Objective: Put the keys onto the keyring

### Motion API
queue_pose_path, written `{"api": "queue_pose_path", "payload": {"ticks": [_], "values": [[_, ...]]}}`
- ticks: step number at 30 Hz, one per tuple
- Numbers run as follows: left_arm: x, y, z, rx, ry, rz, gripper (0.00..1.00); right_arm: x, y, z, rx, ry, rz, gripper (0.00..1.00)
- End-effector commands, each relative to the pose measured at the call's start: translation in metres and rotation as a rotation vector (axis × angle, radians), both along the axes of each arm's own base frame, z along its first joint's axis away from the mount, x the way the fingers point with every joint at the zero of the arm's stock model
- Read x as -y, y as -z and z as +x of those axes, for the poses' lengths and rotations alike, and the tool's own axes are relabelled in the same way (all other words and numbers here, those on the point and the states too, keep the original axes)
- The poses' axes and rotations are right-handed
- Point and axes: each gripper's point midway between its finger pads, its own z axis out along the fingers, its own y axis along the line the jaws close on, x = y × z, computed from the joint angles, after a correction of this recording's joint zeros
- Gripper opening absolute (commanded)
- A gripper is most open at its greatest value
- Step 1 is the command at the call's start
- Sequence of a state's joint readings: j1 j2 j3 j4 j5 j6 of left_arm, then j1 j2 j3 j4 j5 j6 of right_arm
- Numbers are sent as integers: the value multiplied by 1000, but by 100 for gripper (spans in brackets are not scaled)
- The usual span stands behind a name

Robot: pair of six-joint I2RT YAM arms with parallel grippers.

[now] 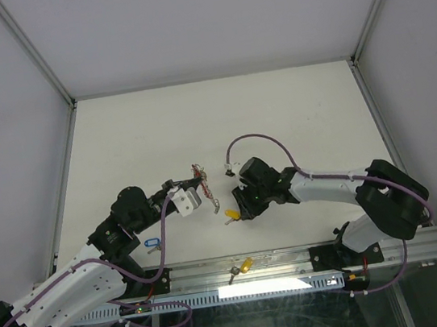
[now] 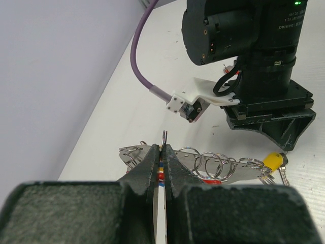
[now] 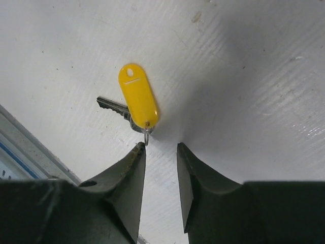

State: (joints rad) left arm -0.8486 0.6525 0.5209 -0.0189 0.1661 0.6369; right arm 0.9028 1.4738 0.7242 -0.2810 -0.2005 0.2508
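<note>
While your left gripper clamped the keyring, your right gripper stood parted and empty with the yellow key just beyond its fingertips, so you needed to pinch the tag squarely, leaving its ring free.

Two yellow-tagged keys, one blue-tagged key and one keyring are in view.
</note>
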Motion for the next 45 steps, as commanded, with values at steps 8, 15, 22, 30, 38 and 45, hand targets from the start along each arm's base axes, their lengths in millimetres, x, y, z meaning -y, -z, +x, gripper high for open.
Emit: {"api": "queue_pose_path", "payload": {"ticks": [8,15,22,30,38,45], "values": [[2,-43,-1,75,19,-89,0,-25,-13,3,-11,105,161,34],[2,-43,-1,74,20,-89,0,-21,-7,0,-17,92,133,28],[3,-42,-1,71,24,-88,0,-23,-7,-4,-18,53,131,12],[4,-41,0,63,20,-86,0,-23,-40,1,124,-92,174,0],[13,-39,-8,63,94,-77,0,-12,-96,2,331,-267,218,0],[22,-48,-22,123,193,-101,0,-7,-169,6,554,-327,317,0]]}}
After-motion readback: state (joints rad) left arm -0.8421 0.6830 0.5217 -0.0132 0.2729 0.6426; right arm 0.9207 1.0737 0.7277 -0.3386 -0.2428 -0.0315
